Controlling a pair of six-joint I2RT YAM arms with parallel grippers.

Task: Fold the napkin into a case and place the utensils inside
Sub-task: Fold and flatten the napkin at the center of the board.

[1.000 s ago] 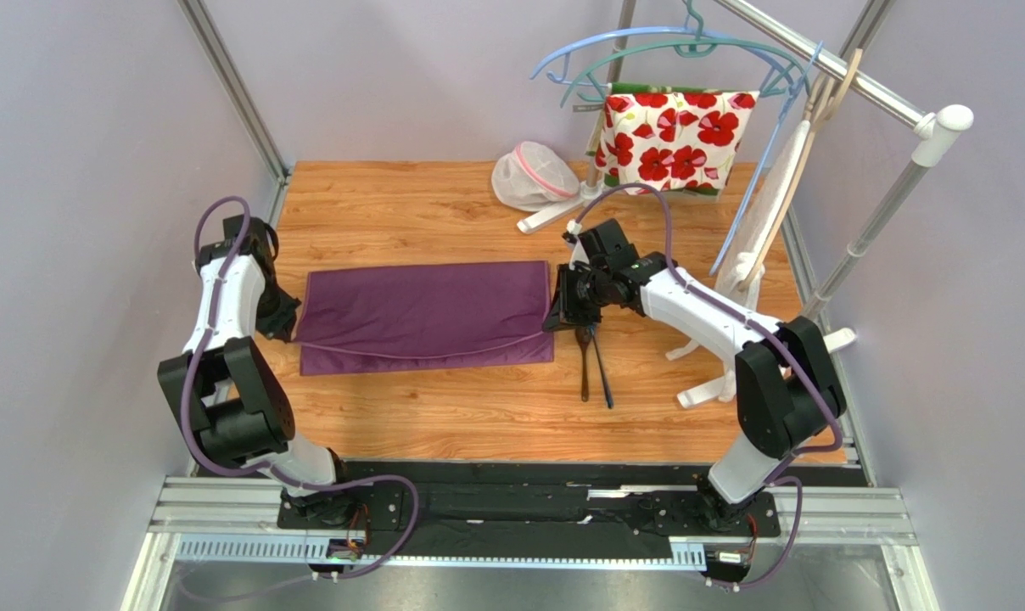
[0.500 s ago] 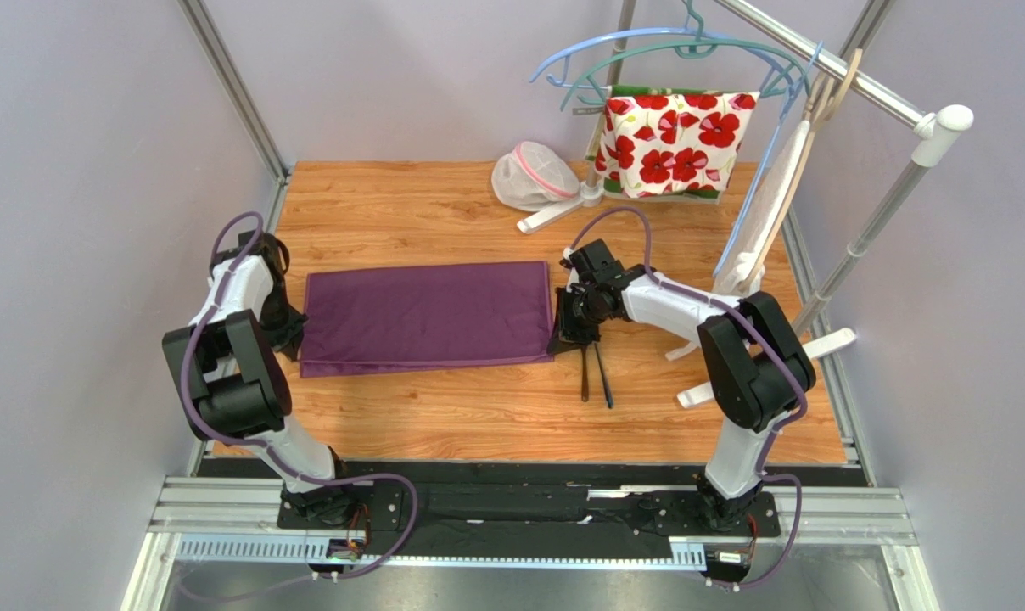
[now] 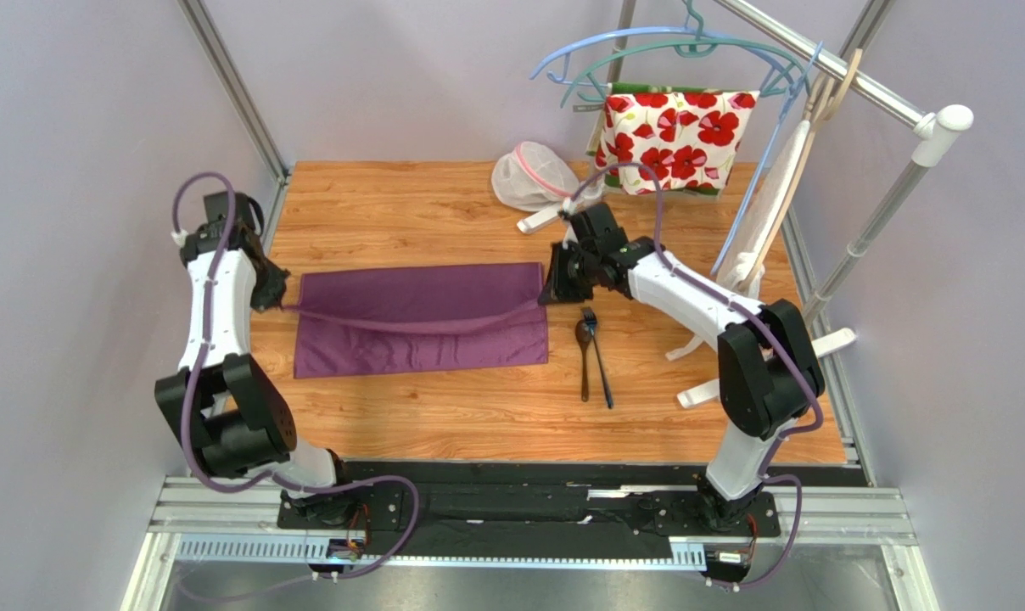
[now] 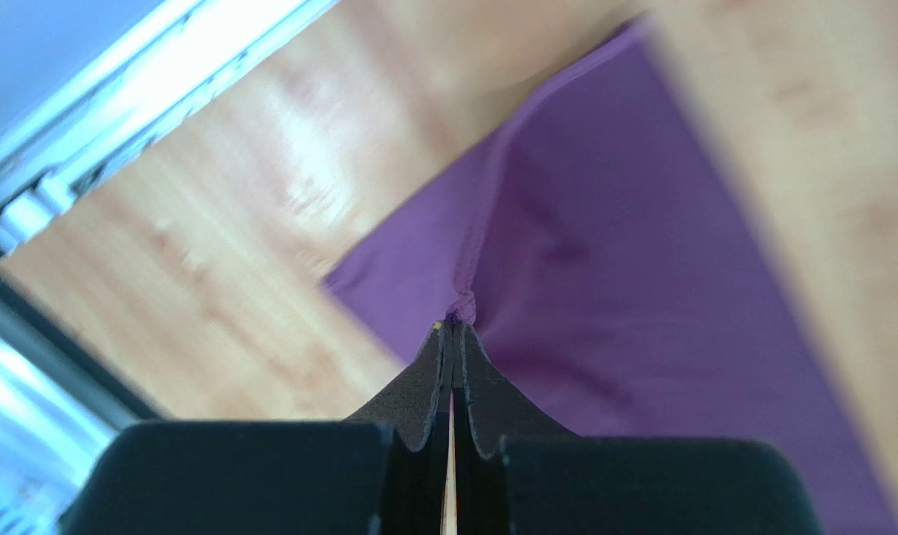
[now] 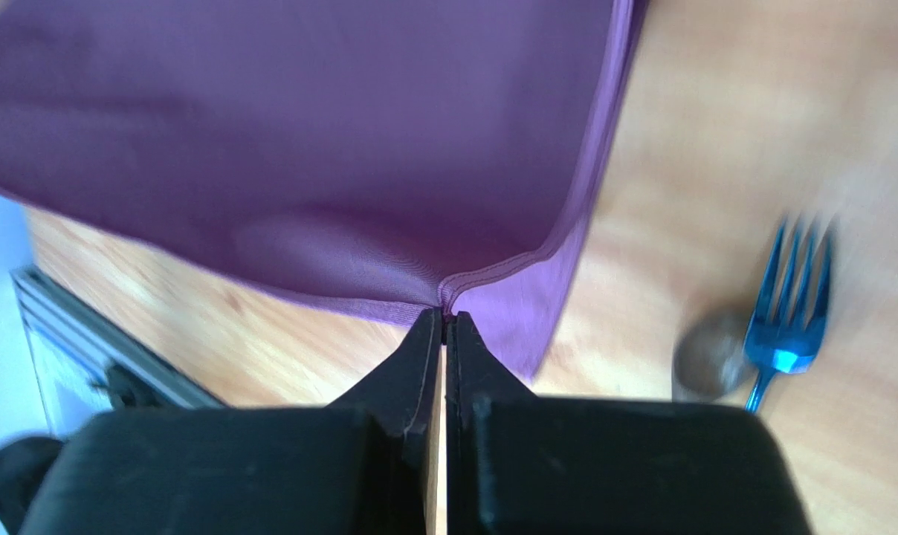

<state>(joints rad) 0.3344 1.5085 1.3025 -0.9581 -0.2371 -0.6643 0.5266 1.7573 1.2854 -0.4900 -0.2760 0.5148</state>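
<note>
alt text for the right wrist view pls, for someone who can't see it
The right tool, shut, pinches the hemmed edge of a plum napkin that fills most of the view above it. To the right, a fork and a spoon lie side by side on the wooden table, slightly blurred.

Overhead view looking down from the near side, wrist views close-up, all sharing the napkin (image 3: 416,350)
</note>
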